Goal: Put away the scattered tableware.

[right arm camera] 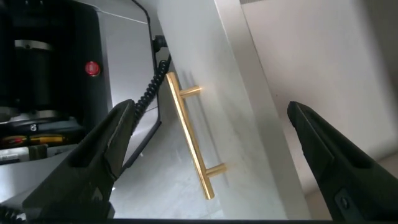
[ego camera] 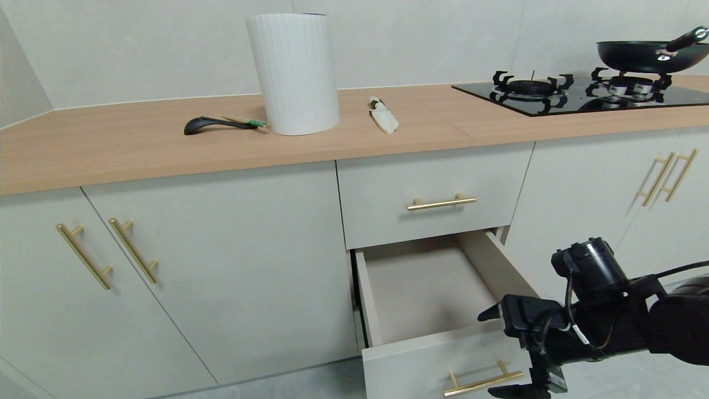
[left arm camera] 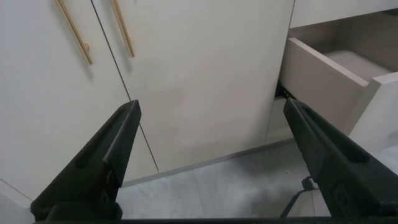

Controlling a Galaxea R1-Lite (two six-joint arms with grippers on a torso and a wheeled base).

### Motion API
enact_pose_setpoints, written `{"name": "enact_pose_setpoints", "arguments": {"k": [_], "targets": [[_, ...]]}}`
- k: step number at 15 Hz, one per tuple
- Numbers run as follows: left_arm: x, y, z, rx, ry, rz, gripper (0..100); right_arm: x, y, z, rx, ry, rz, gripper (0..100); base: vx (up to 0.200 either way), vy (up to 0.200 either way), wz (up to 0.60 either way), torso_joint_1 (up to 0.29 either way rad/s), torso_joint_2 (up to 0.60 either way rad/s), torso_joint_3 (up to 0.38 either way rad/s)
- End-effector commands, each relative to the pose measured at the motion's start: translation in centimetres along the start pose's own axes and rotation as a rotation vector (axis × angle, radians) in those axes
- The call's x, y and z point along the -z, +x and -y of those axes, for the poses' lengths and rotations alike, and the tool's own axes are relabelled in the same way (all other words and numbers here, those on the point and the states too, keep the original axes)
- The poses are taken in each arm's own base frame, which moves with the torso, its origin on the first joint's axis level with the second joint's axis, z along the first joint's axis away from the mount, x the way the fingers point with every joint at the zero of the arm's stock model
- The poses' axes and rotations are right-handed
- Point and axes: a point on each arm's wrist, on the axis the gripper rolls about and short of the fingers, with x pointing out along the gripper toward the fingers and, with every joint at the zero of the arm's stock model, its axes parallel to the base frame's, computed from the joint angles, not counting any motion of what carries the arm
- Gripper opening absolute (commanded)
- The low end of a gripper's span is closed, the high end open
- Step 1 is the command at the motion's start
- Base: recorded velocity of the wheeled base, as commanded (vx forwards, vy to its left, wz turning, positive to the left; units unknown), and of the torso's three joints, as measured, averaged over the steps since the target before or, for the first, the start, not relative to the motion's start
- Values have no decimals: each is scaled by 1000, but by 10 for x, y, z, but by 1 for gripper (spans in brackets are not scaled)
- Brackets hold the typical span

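1 knife (ego camera: 383, 117) (on the counter (ego camera: 138, 152)) lies well above right end effector (ego camera: 499, 353).

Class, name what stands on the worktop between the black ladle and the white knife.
A tall white ribbed canister stands between the black ladle and the white knife, as the head view shows.

Too small to tell: green-tipped item (ego camera: 247, 121) beside white canister (ego camera: 293, 72), maybe chopsticks. Open drawer (ego camera: 415, 363) front cut off at bottom edge.
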Motion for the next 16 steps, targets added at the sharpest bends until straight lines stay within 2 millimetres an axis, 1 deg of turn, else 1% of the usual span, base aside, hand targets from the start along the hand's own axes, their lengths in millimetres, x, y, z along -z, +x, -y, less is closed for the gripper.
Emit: {"name": "enact_pose_setpoints", "arguments": {"k": [1,3,5,6,7,8,9,10,11,12,13,14,15,16], "targets": [[0,0,0,0,0,1,100,-2,-13,-14,5,-5,9,100,0,0,0,0,0,0],[0,0,0,0,-1,1,100,-8,-32,-26,46,24,38,100,0,0,0,0,0,0],[0,0,0,0,0,1,100,-22,-55,-32,132,55,114,100,0,0,0,0,0,0],[0,0,0,-1,0,1,100,-30,-67,-39,162,82,161,100,0,0,0,0,0,0],[0,0,0,0,0,1,100,-34,-82,-55,175,194,219,100,0,0,0,0,0,0],[0,0,0,0,-1,1,100,-32,-94,-69,194,304,259,100,0,0,0,0,0,0],[0,0,0,-1,-1,1,100,-28,-107,-85,250,377,307,100,0,0,0,0,0,0],[0,0,0,0,-1,1,100,-24,-121,-101,331,446,373,100,0,0,0,0,0,0],[0,0,0,-1,-1,1,100,-22,-130,-112,393,479,416,100,0,0,0,0,0,0],[0,0,0,0,-1,1,100,-17,-151,-130,567,513,481,100,0,0,0,0,0,0],[0,0,0,0,-1,1,100,-12,-167,-143,735,519,520,100,0,0,0,0,0,0],[0,0,0,-1,-1,1,100,-8,-175,-152,833,540,540,100,0,0,0,0,0,0],[0,0,0,-1,-1,1,100,-2,-181,-165,945,584,573,100,0,0,0,0,0,0],[0,0,0,-4,-1,0,100,4,-182,-177,1035,592,579,100,0,0,0,0,0,0]]}}
